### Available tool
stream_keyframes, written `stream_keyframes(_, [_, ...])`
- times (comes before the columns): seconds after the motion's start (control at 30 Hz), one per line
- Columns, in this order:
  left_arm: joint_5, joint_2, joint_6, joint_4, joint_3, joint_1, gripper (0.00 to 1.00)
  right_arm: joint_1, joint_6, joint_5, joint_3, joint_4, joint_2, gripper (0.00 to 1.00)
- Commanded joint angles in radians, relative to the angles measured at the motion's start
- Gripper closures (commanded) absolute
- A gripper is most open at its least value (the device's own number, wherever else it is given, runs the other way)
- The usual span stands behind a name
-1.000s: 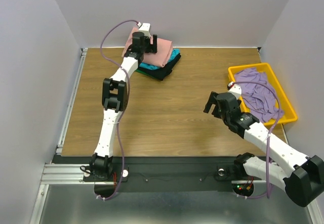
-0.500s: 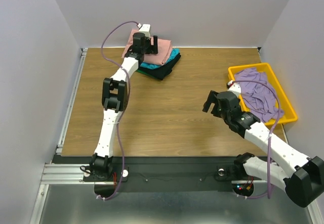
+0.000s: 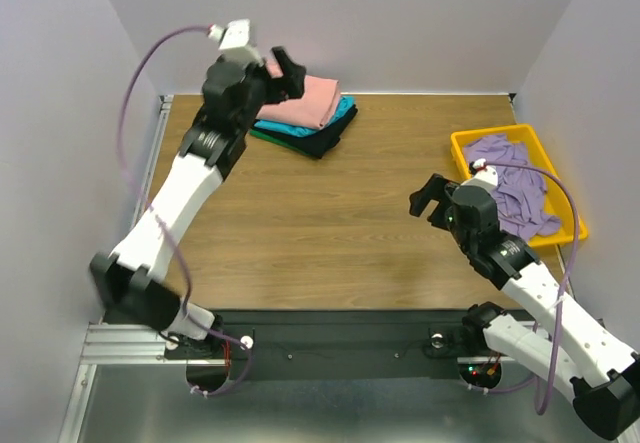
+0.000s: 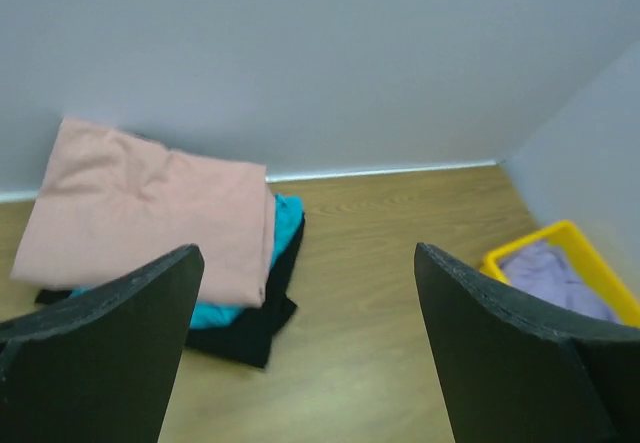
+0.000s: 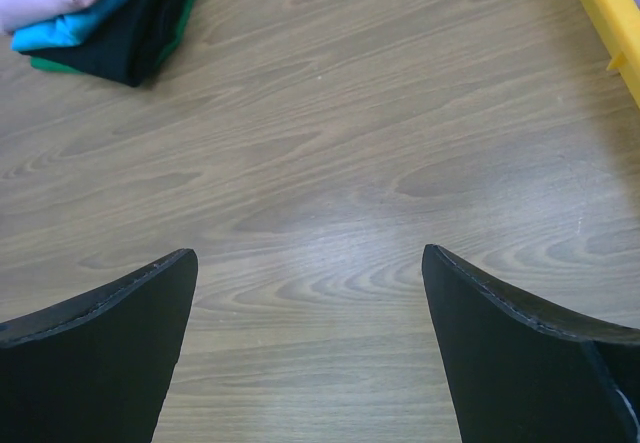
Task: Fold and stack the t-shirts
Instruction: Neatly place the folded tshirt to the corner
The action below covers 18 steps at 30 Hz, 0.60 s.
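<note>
The left arm has just pulled up and back from the pile (image 3: 325,141). Its gripper (image 3: 283,75) is wide open and holds nothing. The pink shirt (image 3: 318,101) lies folded on top, by the back wall, so I think that one is done. The right gripper (image 3: 428,201) is wide open too, empty, near the tray (image 3: 490,132). The purple shirt (image 3: 508,181) lies bunched in there, not folded yet. The pink shirt's print is hidden. The green shirt (image 3: 262,135) barely peeks out.
</note>
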Motion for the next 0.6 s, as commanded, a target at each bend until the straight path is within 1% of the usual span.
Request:
stream_keyframes(0.0, [-0.15,-0.208,-0.176,-0.029,-0.365,-0.036,0.01,0.004,0.041,-0.011,-0.014,0.012,-0.035,0.0])
stream_keyframes(0.03, [-0.18,-0.253,-0.205,-0.033,-0.43,-0.062,0.01,0.004,0.035,-0.021,-0.024,0.012,-0.04,0.0])
stream_keyframes(0.07, [-0.232,-0.331,-0.234,-0.053,-0.549,-0.107,0.01,0.004,0.027,-0.021,-0.031,0.012,-0.052,0.0])
stream_keyframes(0.13, [-0.257,-0.402,-0.295,-0.071,-0.657,-0.143,0.01,0.004,0.026,-0.015,-0.054,0.01,-0.066,0.0])
stream_keyframes(0.17, [-0.254,-0.462,-0.34,-0.076,-0.705,-0.164,0.02,0.004,0.029,-0.011,-0.079,0.012,-0.084,0.0])
stream_keyframes(0.2, [-0.261,-0.488,-0.36,-0.103,-0.783,-0.172,0.02,0.004,0.033,0.0,-0.093,0.012,-0.095,0.0])
stream_keyframes(0.23, [-0.269,-0.513,-0.386,-0.119,-0.818,-0.18,0.01,0.004,0.035,0.003,-0.107,0.012,-0.106,0.0])
stream_keyframes(0.27, [-0.281,-0.533,-0.452,-0.14,-0.844,-0.181,0.01,0.004,0.035,0.006,-0.12,0.012,-0.116,0.0])
stream_keyframes(0.3, [-0.316,-0.565,-0.484,-0.191,-0.875,-0.181,0.01,0.004,0.036,0.012,-0.144,0.012,-0.136,0.0])
stream_keyframes(0.43, [-0.384,-0.597,-0.517,-0.3,-0.889,-0.181,0.02,0.004,0.046,0.046,-0.182,0.012,-0.162,0.0])
stream_keyframes(0.57, [-0.433,-0.619,-0.529,-0.323,-0.906,-0.181,0.02,0.004,0.047,0.055,-0.175,0.012,-0.155,0.0])
